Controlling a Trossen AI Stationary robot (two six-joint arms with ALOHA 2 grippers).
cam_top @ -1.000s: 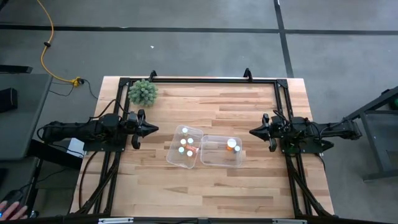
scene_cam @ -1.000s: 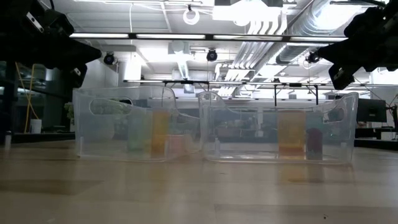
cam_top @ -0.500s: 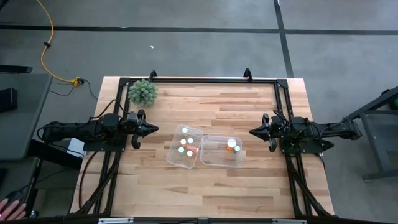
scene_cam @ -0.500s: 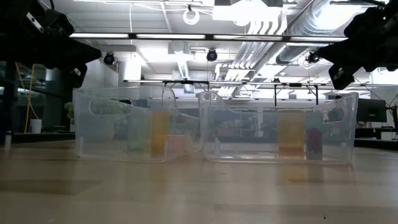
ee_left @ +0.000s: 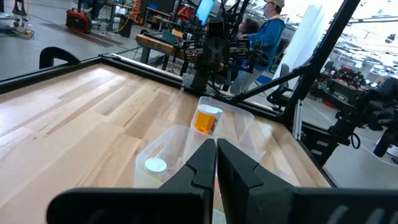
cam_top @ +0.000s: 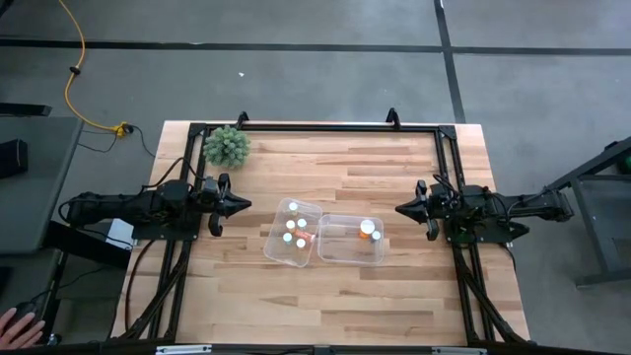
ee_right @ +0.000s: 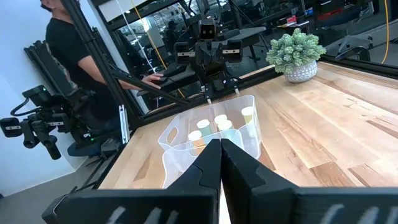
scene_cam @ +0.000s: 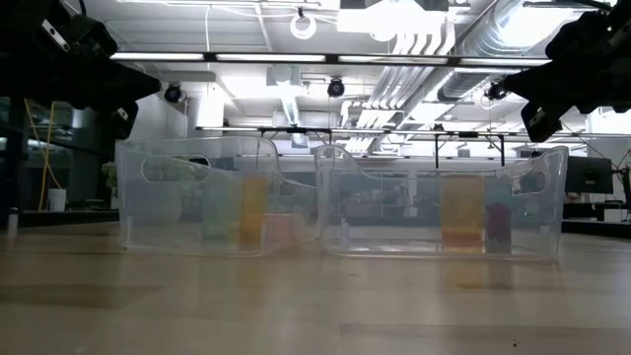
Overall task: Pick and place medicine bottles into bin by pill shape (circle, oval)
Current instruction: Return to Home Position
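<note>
Two clear bins stand side by side mid-table, the left bin (cam_top: 271, 247) and the right bin (cam_top: 345, 260). Several medicine bottles with white caps (cam_top: 291, 224) stand upright in the left bin (ee_right: 186, 134). The right bin holds an orange-bodied bottle (cam_top: 367, 229), which also shows in the left wrist view (ee_left: 206, 118). My left gripper (cam_top: 246, 205) hovers level at the table's left, shut and holding nothing, pointing at the bins. My right gripper (cam_top: 399, 209) hovers level at the table's right, likewise shut with nothing in it. Both stand clear of the bins (scene_cam: 217, 197).
A fuzzy green plant (cam_top: 227, 146) in a pot stands at the far left corner. A black frame (cam_top: 315, 125) runs along the table's far edge and sides. People sit beyond the table's ends (ee_left: 267, 31) (ee_right: 68, 56). A hand (cam_top: 15, 323) shows off the table, bottom left.
</note>
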